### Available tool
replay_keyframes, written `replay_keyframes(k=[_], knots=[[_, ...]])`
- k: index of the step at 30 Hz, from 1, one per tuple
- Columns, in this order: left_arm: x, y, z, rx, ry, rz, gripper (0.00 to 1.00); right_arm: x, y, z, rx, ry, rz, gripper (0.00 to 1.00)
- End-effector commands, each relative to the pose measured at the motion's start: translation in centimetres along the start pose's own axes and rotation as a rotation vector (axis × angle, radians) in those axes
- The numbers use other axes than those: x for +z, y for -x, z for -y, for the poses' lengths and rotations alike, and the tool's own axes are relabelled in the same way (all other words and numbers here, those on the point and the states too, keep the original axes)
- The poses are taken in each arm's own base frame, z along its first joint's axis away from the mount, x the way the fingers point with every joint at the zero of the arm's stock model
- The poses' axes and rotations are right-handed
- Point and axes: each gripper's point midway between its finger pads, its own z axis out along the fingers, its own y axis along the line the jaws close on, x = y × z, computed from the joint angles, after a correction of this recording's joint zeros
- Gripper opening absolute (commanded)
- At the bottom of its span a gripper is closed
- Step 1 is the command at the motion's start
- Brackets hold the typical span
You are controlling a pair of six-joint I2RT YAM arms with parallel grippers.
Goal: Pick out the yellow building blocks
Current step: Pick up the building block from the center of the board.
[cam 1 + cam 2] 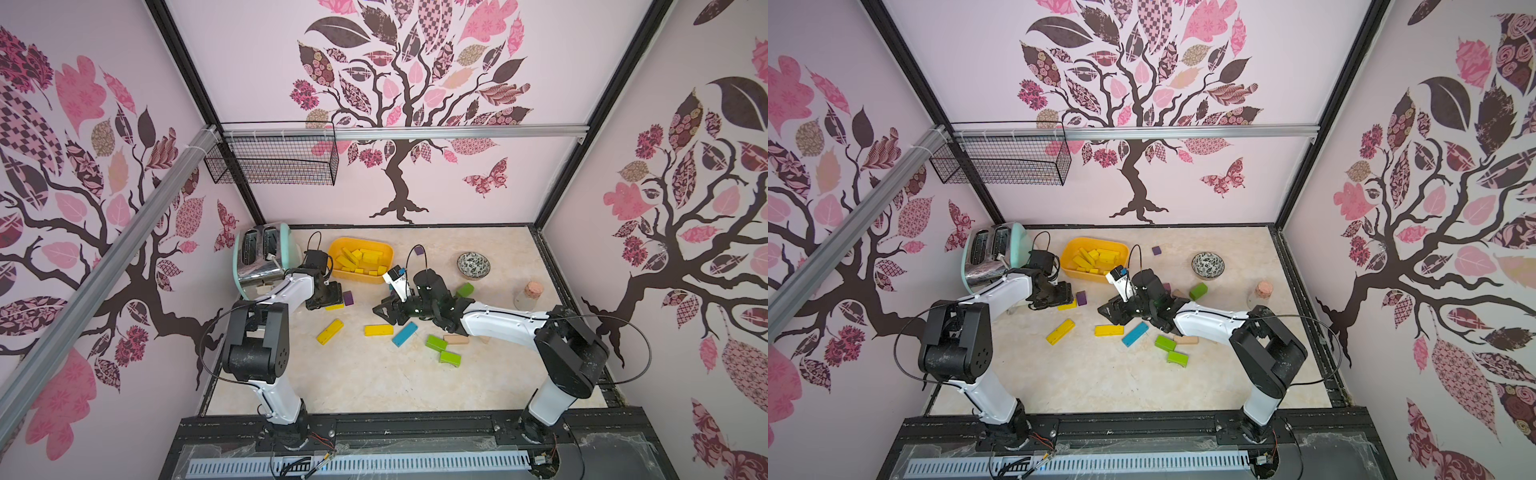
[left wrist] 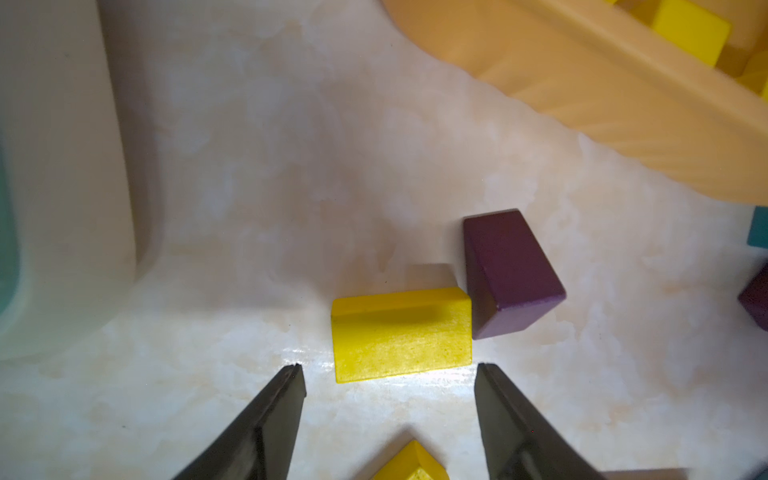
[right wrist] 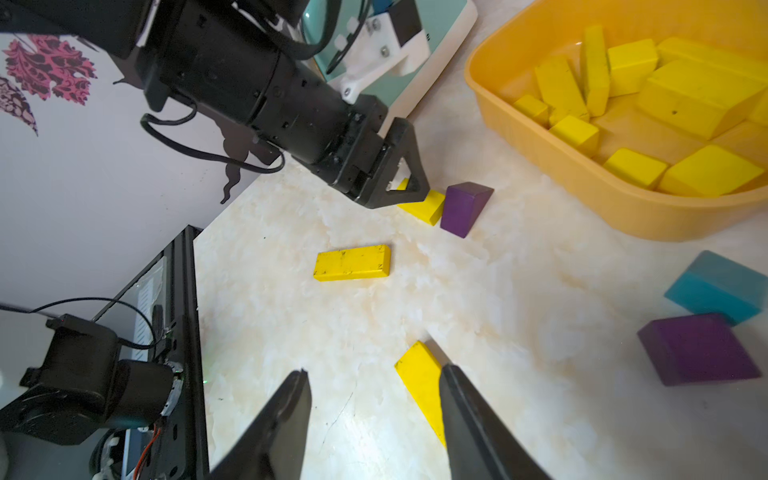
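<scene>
Left gripper [image 2: 390,369] hung spread, empty, by a yellow block [image 2: 401,332] beside the tub [image 1: 358,277]; most yellow blocks [image 1: 360,257] lay inside, three outside.

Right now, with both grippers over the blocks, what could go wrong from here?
1. The left gripper stands open over a small yellow block that sits against a purple block; closing could nudge or catch the purple one too.
2. The open right gripper has a yellow bar off-centre, beside one finger; it is still too high for closing to reach the bar.
3. The grippers work close together, so a collision is possible.
</scene>
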Motion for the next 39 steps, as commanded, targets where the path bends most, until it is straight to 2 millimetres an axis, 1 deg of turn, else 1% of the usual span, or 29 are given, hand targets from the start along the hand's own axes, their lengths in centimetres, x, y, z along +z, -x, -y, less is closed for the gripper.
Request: replay_keyframes(k=[1,3,10,13,17,22,28,32,35,39], knots=[[0.4,0.1,0.8,0.066,0.025,-0.008,0.72,0.4,-1.2,-0.4,0.02,0.035,-0.041,0.55],[0.8,0.0,0.9,0.082,0.042,-0.02,0.72,0.5,-1.5,-0.3,0.022,0.034,-0.048,0.55],[1.3,-0.1,0.7,0.087,0.06,-0.033,0.73,0.7,-1.2,-0.2,0.015,0.031,-0.049,0.55],[1.1,0.1,0.3,0.087,0.082,-0.032,0.73,0.9,-1.4,-0.1,0.017,0.027,-0.052,0.55],[0.6,0.6,-0.1,0.079,0.096,0.006,0.76,1.1,-1.6,0.1,0.022,0.025,-0.06,0.57],[1.2,0.3,-0.7,0.063,0.114,-0.019,0.79,1.4,-1.8,0.2,0.032,0.023,-0.066,0.58],[1.9,-0.2,0.0,0.059,0.076,-0.056,0.79,1.6,-2.0,0.4,0.038,0.021,-0.073,0.58],[2.1,-0.3,0.1,0.057,0.067,-0.062,0.79,1.8,-2.1,0.5,0.046,0.021,-0.078,0.58],[2.2,-0.4,0.5,0.059,0.047,-0.07,0.78,2.0,-2.3,0.6,0.049,0.02,-0.083,0.58],[2.4,-0.5,0.7,0.063,0.044,-0.08,0.74,2.2,-2.3,0.7,0.052,0.019,-0.088,0.58]])
